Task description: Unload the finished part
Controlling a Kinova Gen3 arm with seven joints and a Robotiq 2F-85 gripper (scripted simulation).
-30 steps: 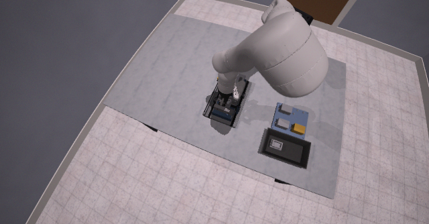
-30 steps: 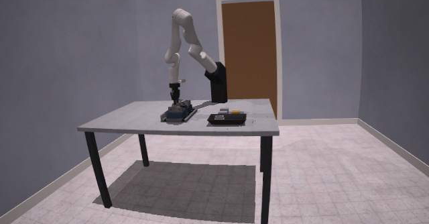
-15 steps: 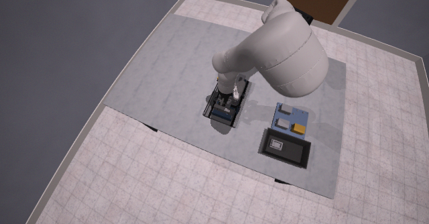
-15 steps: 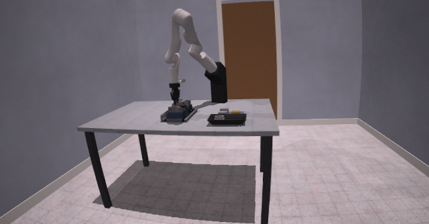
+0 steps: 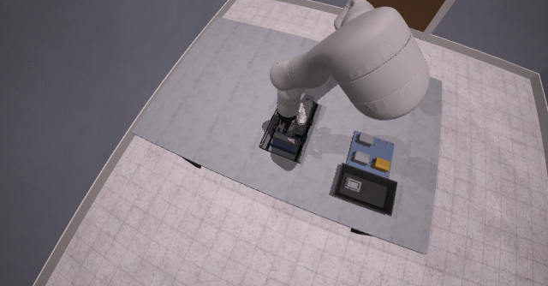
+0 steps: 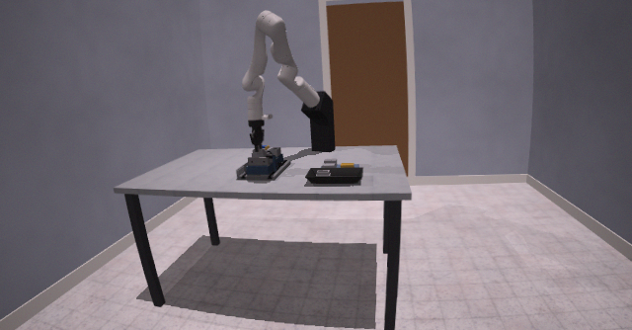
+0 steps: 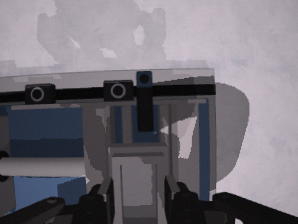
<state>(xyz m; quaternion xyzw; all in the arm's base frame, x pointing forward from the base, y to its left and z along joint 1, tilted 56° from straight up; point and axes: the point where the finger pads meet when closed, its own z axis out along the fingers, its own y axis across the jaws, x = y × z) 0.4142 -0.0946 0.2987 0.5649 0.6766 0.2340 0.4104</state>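
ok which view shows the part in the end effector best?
Wrist view: the grey finished part fills the gap between the end effector fingers, over the vise. From the top, the arm mostly hides it. The exterior view shows it too small to make out.
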